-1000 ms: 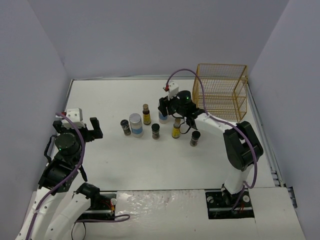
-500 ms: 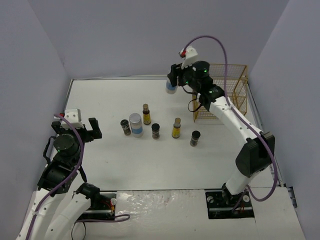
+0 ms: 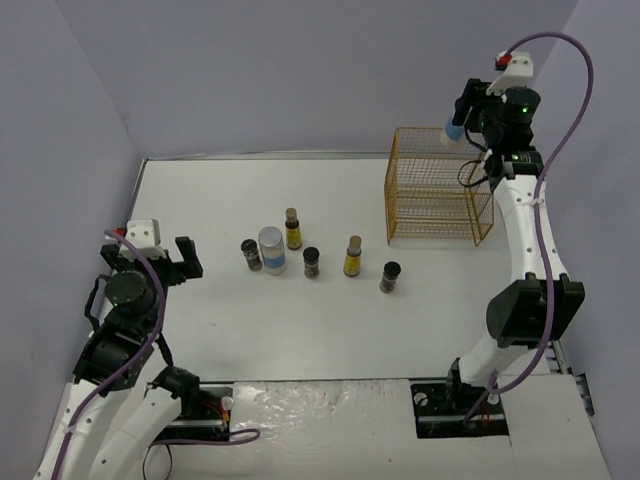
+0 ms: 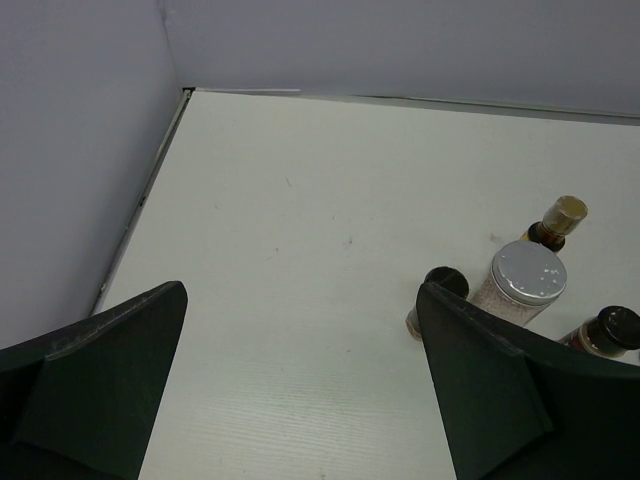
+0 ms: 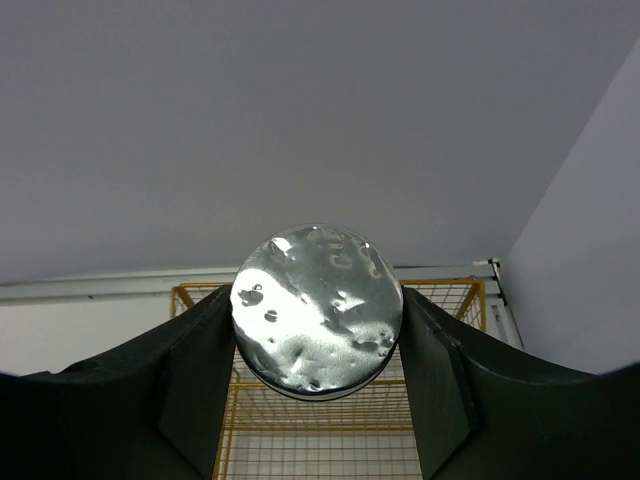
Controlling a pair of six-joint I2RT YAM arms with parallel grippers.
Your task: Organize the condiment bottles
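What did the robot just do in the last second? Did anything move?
The right tool, shut on a white blue-labelled jar, carried it from the row on the table up and rightward; it now hangs high above the yellow wire rack. The left tool, open, and the other six bottles stayed put.

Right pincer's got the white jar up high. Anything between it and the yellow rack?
Nothing visible. The white jar, gripped in the right pincer, hangs in open air above the yellow rack, with nothing between them. The other bottles stand on the table, left of the rack.
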